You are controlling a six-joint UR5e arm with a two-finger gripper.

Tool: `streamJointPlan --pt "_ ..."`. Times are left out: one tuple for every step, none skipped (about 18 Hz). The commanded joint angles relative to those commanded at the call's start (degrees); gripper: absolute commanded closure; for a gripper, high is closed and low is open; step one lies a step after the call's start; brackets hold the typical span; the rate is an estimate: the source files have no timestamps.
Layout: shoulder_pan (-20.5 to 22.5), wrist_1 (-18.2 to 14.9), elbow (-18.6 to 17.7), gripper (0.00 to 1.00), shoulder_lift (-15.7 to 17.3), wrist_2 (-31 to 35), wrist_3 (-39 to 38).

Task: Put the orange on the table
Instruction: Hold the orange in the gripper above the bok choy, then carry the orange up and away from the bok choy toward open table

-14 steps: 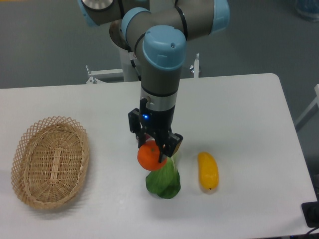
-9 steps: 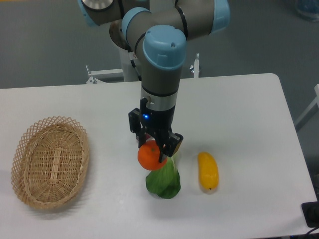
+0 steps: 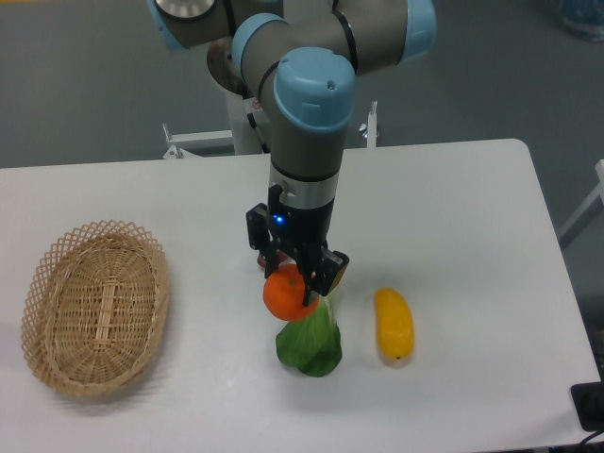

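Note:
The orange (image 3: pixel 285 296), small, round and glossy, hangs between the black fingers of my gripper (image 3: pixel 292 288), which is shut on it. It sits above the white table (image 3: pixel 453 208), near the middle of the front half, and overlaps the top of a leafy green. The arm comes straight down from above, so the fingertips are partly hidden behind the fruit. I cannot tell how high the orange is off the tabletop.
A leafy green (image 3: pixel 310 345) lies right under and in front of the orange. A yellow mango-like fruit (image 3: pixel 394 325) lies to its right. An oval wicker basket (image 3: pixel 94 306) stands empty at the left. A small red thing peeks out behind the gripper.
The gripper and the orange have shifted very slightly to the right; nothing else has moved.

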Motion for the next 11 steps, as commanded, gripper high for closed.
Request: streamJointPlan --pt "0.8 0.0 -1.8 0.33 1.1 -0.1 3.0" --pt "2.2 -0.1 -3.5 0.33 1.8 -0.1 5.3" --pt "3.2 0.0 -5.0 0.33 2.7 0.0 7.4" --pt "4.0 0.0 -6.3 0.33 3.0 0.1 9.8" --pt "4.8 0.1 -7.5 0.33 3.0 0.3 12.2" --pt "6.1 0.1 -8.5 0.33 3.0 0.4 13.9" --pt "7.4 0.3 -9.8 0.33 3.0 0.5 15.4" --pt "8.5 0.4 -11.2 0.33 3.0 1.0 17.7" --pt "9.7 0.5 -11.9 0.33 2.9 1.1 19.9" --pt "10.5 0.5 -12.5 0.33 2.8 1.4 21.9" --pt "11.5 0.7 -13.2 0.33 2.6 2.2 24.0"
